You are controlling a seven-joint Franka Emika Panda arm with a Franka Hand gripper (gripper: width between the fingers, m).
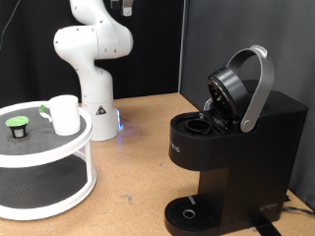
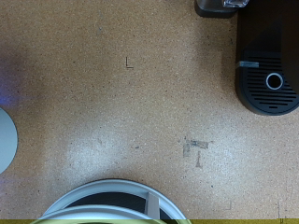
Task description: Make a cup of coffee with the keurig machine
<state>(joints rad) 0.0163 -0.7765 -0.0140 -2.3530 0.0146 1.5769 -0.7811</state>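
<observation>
Claw unseen; cup (image 1: 65,113) on shelf (image 1: 44,147)

Even bright overhead light, soft shadows, dark backdrop, slightly soft low-resolution frames

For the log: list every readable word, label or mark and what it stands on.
None can be read.
keurig machine: light marks on its front and base, too small to read.
table: a small L-shaped mark and grey smudges, not text.
cup: plain.
</observation>
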